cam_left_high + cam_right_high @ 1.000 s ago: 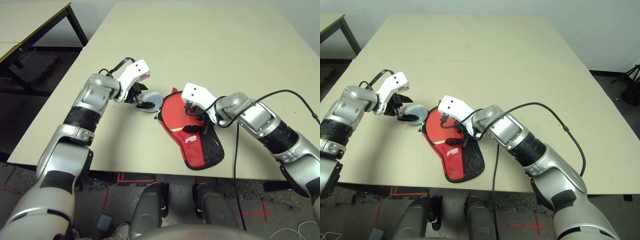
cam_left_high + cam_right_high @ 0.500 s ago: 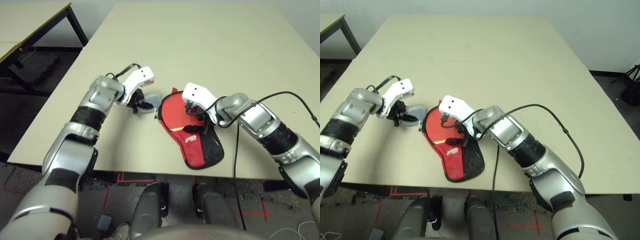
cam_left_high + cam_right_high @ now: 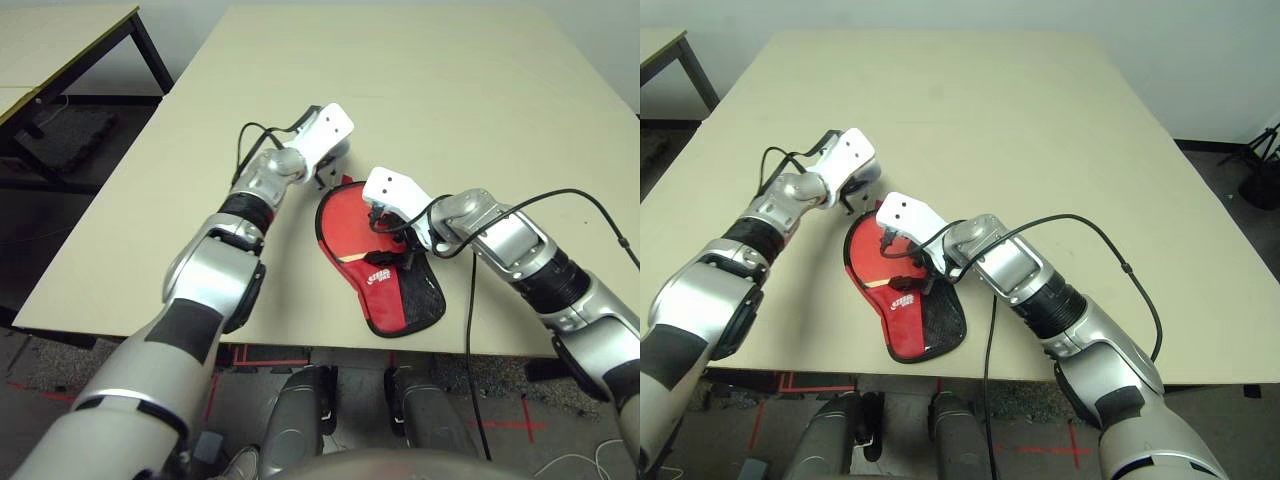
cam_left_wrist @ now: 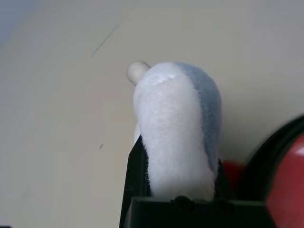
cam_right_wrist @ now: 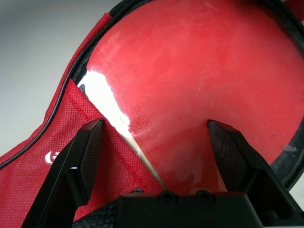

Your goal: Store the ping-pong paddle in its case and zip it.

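Table (image 3: 420, 90) beyond the case (image 3: 375, 255) is bare; a fuzzy lump (image 4: 178, 128) is gripped by the left gripper (image 4: 175, 190), while the right gripper (image 5: 159, 137) is spread wide over the case.

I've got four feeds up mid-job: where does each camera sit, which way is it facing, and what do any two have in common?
Left eye view: on the head, looking forward and down at the table over both silver forearms; the case lies between them.
Right eye view: the head camera's other eye, same scene.
Left wrist view: along the left gripper, shut on a grey fuzzy lump.
Right wrist view: along the open right gripper, just above the case's clear panel.
Shared: all four show the red case.
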Robot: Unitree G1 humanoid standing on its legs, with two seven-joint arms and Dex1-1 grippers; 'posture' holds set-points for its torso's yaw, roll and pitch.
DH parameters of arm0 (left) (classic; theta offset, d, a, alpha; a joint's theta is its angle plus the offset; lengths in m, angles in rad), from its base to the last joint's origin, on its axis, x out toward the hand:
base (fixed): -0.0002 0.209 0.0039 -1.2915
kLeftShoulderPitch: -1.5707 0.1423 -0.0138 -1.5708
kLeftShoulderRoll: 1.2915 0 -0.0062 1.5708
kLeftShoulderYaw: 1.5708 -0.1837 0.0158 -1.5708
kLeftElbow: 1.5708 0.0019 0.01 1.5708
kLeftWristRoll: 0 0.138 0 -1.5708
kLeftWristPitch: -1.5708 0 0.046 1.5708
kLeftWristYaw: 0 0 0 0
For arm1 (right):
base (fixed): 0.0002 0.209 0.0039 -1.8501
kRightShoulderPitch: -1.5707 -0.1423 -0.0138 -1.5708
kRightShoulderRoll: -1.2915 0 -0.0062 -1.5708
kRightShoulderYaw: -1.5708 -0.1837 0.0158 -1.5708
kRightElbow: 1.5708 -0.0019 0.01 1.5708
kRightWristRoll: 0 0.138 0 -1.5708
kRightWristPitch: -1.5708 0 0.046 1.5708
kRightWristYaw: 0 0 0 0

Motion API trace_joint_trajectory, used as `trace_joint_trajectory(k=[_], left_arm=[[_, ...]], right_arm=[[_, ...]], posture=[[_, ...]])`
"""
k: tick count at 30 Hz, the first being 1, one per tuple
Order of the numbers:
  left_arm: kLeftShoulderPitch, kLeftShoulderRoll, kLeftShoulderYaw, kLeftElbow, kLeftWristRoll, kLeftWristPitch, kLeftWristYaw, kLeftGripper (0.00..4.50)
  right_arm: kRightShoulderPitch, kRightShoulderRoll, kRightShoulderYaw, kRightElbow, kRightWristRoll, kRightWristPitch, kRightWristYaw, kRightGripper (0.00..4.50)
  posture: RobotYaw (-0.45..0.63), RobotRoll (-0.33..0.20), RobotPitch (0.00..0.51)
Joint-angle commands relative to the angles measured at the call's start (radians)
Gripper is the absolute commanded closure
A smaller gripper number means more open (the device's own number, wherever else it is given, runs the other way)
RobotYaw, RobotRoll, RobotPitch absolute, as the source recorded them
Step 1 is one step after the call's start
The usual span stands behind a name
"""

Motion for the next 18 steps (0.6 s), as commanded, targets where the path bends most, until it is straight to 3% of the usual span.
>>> trace_joint_trajectory(k=[1, 4, 10, 17, 18], left_arm=[[-0.028, -0.055, 0.018, 0.014, 0.001, -0.03, -0.005, 4.04], [-0.03, -0.111, 0.04, 0.009, -0.025, -0.045, -0.076, 4.07], [-0.025, -0.127, 0.099, 0.001, -0.077, -0.01, -0.213, 4.09], [0.01, -0.073, 0.133, -0.02, -0.105, 0.05, -0.369, 4.09], [0.01, -0.068, 0.145, -0.023, -0.115, 0.057, -0.382, 3.74]], right_arm=[[0.039, 0.016, 0.032, 0.029, -0.005, 0.036, 0.005, 0.0], [0.043, 0.015, 0.02, 0.022, -0.008, 0.043, 0.002, 0.0], [0.046, 0.021, 0.007, 0.023, -0.016, 0.047, -0.002, 0.0], [0.035, 0.038, -0.018, 0.059, -0.027, 0.024, -0.012, 0.0], [0.033, 0.041, -0.021, 0.067, -0.029, 0.019, -0.012, 0.0]], posture=[[-0.05, 0.0, 0.149], [-0.06, 0.0, 0.149], [-0.06, 0.0, 0.143], [-0.05, 0.0, 0.125], [-0.05, 0.0, 0.12]])
